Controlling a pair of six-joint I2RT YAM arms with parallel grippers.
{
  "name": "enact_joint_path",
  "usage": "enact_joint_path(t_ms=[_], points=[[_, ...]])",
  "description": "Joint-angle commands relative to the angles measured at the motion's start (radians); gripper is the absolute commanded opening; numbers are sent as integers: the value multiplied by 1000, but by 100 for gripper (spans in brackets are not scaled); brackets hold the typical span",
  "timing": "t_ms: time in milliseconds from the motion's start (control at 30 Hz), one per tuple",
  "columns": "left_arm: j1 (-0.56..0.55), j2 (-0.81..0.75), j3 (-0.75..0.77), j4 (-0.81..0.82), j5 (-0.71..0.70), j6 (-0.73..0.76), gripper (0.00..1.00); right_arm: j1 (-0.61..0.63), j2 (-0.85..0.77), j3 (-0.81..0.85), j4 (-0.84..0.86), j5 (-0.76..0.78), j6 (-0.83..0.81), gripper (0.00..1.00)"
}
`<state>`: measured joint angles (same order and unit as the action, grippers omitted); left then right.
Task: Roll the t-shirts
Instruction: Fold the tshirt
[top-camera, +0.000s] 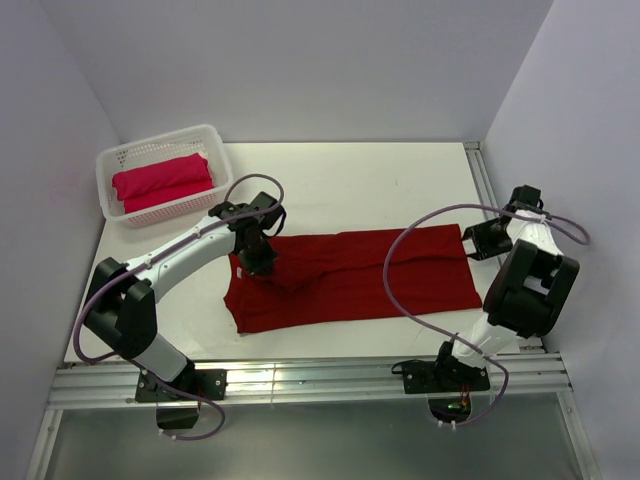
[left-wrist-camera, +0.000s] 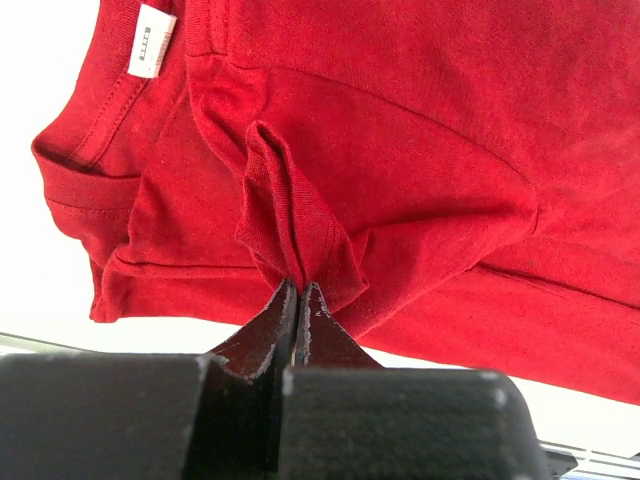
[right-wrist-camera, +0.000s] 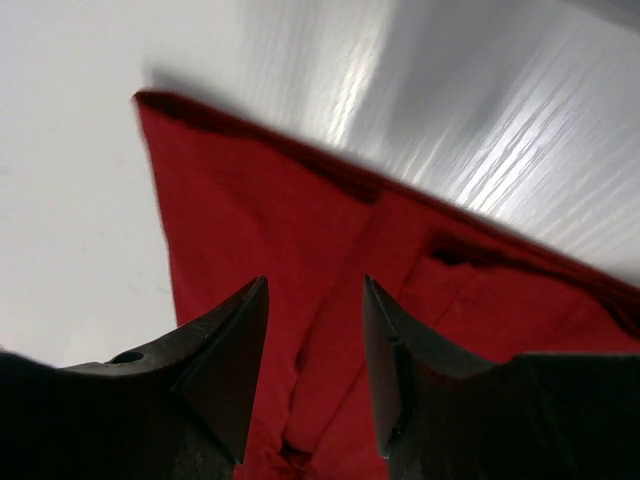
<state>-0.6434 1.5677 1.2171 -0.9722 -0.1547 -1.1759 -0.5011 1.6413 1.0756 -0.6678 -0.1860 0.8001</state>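
The only marking in any view is on a small white rectangular fabric tag (left-wrist-camera: 152, 40), seen by the left wrist camera. It sits at the neckband of the dark crimson cloth t-shirt (left-wrist-camera: 400, 150), just inside the collar. The tag lies slightly tilted near the top left corner of that view. A short row of tiny dark marks runs across its middle, but they are too small and blurred to make out as letters or numbers. No brand, size or sign can be read there, and nothing legible shows in the top external or right wrist views.
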Motion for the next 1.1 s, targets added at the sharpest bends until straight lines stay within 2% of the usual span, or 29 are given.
enact_joint_path(t_ms=[0,167,200,400,533,800,1067], points=[[-7,-29,10,6,1,-16,0,61,-153,-17,-35,-44,-22,50],[-7,-21,27,-16,-9,-10,0,313,-280,-136,31,-166,45,49],[-9,-18,35,-17,-11,-8,0,408,-331,-164,55,-177,100,48],[-9,-20,55,-33,-16,-1,0,805,-494,-351,340,-187,357,48],[-9,-23,62,-34,-6,4,0,971,-488,-454,555,-159,476,49],[-6,-18,73,-29,18,22,0,1200,-355,-543,1038,-17,668,46],[-6,-5,62,-23,40,50,0,1355,-192,-563,1200,91,731,42]])
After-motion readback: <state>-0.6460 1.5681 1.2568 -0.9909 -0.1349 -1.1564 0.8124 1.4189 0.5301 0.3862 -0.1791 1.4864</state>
